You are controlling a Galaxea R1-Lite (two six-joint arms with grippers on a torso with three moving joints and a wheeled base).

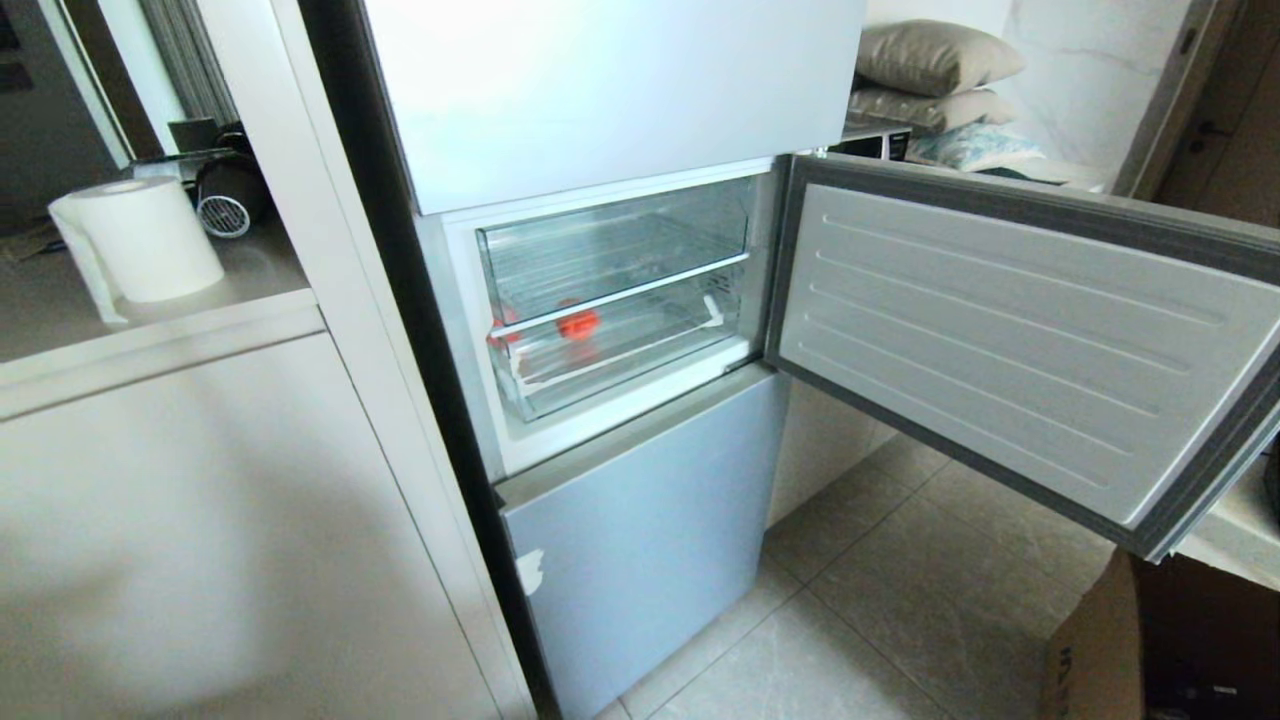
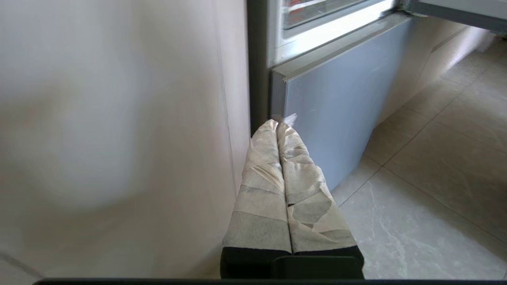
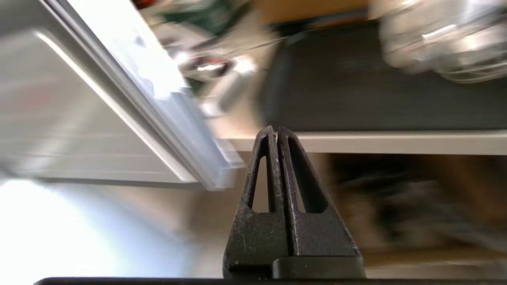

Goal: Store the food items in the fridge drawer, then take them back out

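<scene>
Fruit sits in the drawer, arms not yet in reach

Nearest to me, the left gripper (image 2: pixel 277 126) hangs low beside the cabinet side (image 2: pixel 119 138), its taped fingers (image 2: pixel 259 186) pressed flat together with nothing between them; it looks parked. The right gripper (image 3: pixel 276 130) is off to the right, out past the edge of the open fridge door (image 1: pixel 1010 330) and aimed toward a counter ledge (image 3: pixel 396 141), its black fingers likewise closed tight and empty. Neither arm shows from the head camera.

Farther in, behind the swung-out door, two clear bins sit one above the other. The red fruit (image 1: pixel 578 323) lies in the lower fridge drawer (image 1: pixel 640 375), toward its left half, seen through the clear plastic. A second reddish patch shows at the drawer's left end; I cannot tell what it is.

Storing looks done, so I judge the taking-out step is starting. Next, the right gripper would need to come around the door, open, and reach the fruit, probably with the drawer pulled forward first.
</scene>
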